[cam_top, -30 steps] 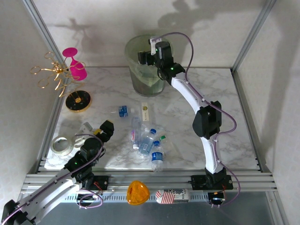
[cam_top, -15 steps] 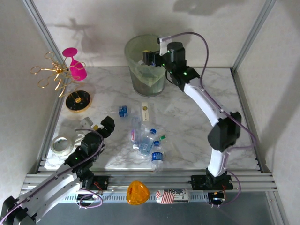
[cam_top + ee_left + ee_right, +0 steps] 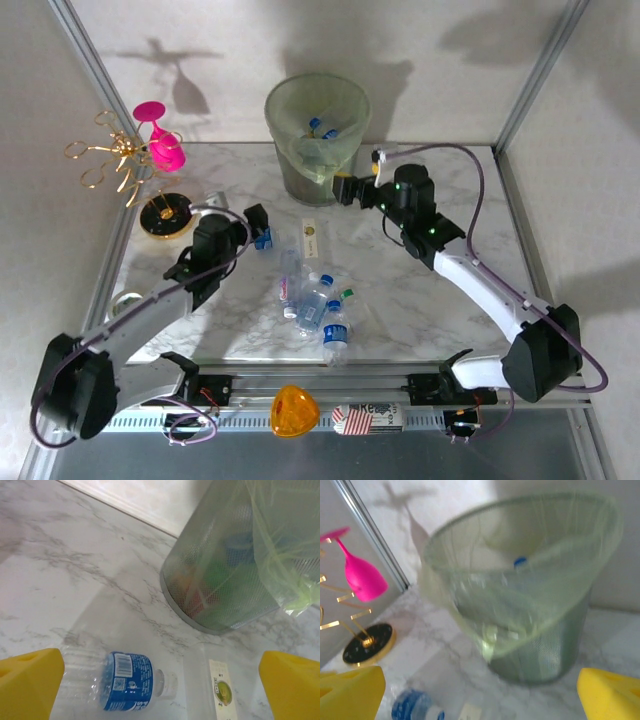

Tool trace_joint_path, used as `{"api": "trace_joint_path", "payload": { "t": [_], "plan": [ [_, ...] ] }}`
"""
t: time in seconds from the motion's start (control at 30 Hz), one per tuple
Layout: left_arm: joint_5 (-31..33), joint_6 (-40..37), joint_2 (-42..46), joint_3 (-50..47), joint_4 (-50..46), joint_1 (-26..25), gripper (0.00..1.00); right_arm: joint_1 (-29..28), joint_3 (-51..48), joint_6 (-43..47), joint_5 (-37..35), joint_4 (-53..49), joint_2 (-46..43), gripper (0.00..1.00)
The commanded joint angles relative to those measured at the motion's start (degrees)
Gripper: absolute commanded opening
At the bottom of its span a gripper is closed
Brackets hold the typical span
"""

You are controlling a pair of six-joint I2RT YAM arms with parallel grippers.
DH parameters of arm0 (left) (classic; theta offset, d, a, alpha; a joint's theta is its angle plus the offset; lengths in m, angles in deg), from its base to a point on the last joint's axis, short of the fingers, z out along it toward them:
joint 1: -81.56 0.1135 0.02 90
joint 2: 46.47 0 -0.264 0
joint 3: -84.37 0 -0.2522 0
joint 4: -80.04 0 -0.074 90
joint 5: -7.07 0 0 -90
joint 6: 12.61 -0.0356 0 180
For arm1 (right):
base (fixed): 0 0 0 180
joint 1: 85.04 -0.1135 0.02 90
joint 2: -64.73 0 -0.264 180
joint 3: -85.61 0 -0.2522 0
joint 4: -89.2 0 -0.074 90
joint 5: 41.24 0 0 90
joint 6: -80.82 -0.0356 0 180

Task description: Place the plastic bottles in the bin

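The marble bench [image 3: 410,300] carries most of the things. At its far edge stands the bin [image 3: 300,185], pale green with a liner bag. Inside it I see some bottles [image 3: 322,128] with blue caps, but the bag hides how many there are. The right arm [image 3: 470,270] lies across the bench, and the right jaws stand wide apart just beside the bin wall, holding nothing. The right wrist view is blurred, and both yellow pads [image 3: 350,692] are cut off at its corners. The left jaws are also wide apart. Between them on the bench lies a clear bottle [image 3: 125,680] with a blue label, its base hidden behind one pad. A cluster of bottles [image 3: 312,300] lies in the middle of the bench; they overlap, so a count is not sure. A blue spot [image 3: 410,707] low in the right wrist view is probably that same labelled bottle.
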Motion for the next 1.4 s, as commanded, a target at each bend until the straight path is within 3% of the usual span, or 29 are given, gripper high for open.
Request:
{"api": "trace_joint_path", "payload": {
  "t": [0.0, 0.3, 0.7, 1.03, 1.37],
  "plan": [
    [-4.9, -6.9, -5.6, 5.6, 0.2, 1.9, 1.0, -0.4, -5.6, -2.9, 0.3, 1.1, -3.3, 0.99],
    [-10.9, -8.0, -18.5, 13.7, -2.4, 8.3, 1.0, -0.3, -19.9, -8.5, 0.8, 2.3, -7.1, 0.99],
    [-15.4, -6.7, -31.4, 20.7, -9.2, 9.7, 1.0, -0.4, -21.1, -6.6, -4.0, 1.6, -10.6, 0.99],
    [-15.5, -2.8, -28.6, 18.8, -15.1, 9.2, 1.0, -0.3, -22.0, -4.1, -6.8, 0.7, -12.6, 0.99],
    [-12.0, 0.1, -20.9, 11.0, -16.6, 4.4, 1.0, -0.3, -22.9, -3.9, -6.7, 2.1, -11.1, 0.99]
  ]
}}
